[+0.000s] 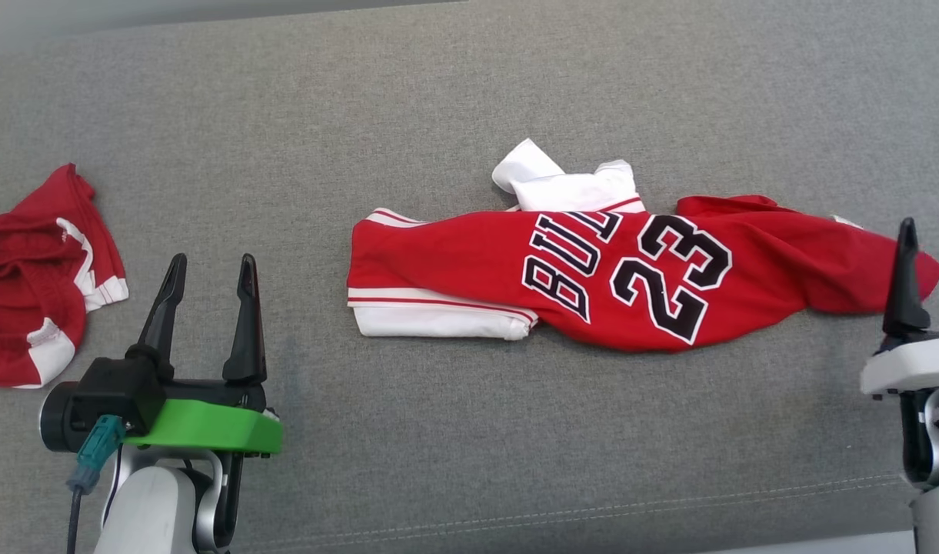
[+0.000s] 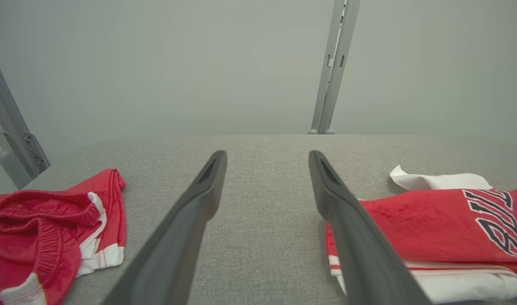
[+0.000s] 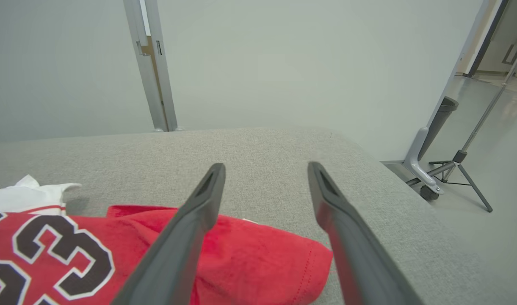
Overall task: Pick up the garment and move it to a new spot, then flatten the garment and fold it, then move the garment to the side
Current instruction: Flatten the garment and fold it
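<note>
A robot test lab, this: a grey fabric-covered counter [image 1: 469, 462], bare pale walls [image 2: 199, 63], a metal frame post [image 3: 150, 63] behind. Off to the side stand a tripod [image 3: 458, 156] and what may be a wheeled stand [image 3: 416, 154] on a shiny floor [image 3: 495, 237].

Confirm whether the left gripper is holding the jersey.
No, the left gripper is open and empty, set apart from the jersey.

Grey fabric surface [image 1: 469, 92], pale wall [image 2: 199, 63]
</note>
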Robot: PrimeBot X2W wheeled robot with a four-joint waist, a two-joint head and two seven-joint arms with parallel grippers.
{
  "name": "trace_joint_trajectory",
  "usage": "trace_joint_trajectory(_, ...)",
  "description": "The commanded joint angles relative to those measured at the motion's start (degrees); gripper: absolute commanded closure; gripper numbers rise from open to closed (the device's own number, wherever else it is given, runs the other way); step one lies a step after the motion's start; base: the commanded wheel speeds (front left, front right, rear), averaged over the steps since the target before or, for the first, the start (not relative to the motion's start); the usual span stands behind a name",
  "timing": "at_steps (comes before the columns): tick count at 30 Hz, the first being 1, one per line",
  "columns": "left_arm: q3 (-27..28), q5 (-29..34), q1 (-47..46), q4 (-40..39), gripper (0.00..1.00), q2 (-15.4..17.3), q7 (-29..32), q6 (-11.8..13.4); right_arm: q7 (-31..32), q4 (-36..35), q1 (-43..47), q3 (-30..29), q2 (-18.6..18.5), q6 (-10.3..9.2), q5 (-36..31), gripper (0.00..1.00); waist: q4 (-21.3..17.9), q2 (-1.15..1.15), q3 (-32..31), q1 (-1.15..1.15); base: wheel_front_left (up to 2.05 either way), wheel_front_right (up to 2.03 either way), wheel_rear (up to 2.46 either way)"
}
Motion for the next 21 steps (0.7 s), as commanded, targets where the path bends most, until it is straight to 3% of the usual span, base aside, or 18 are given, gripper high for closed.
trace_joint_trajectory(1, 0.18, 0.59, -0.27, 0.03, 0.00, 0.18, 0.00, -0.35, -0.35, -0.70, -0.36, 0.68, 0.33, -0.08, -0.49, 0.00, 0.14, 0.00, -0.28, 0.00, 0.00, 0.00, 0.00)
trace_joint_trajectory(11, 0.70, 1.59, 1.39, -1.61, 0.00, -0.16, 0.00, 0.31, -0.48, -11.36, 2.25, 11.19, 2.36, -0.08, -0.22, 0.00, 1.34, 0.00, -2.86, 0.00, 0.00, 0.00, 0.00)
trace_joint_trajectory(21, 0.35, 2.62, 5.68, -3.12, 0.00, -0.72, 0.00, 0.73, 1.01, -13.84, 8.55, 17.88, 3.53, -0.08, 1.55, 0.00, 2.19, 0.00, -6.79, 0.00, 0.00, 0.00, 0.00)
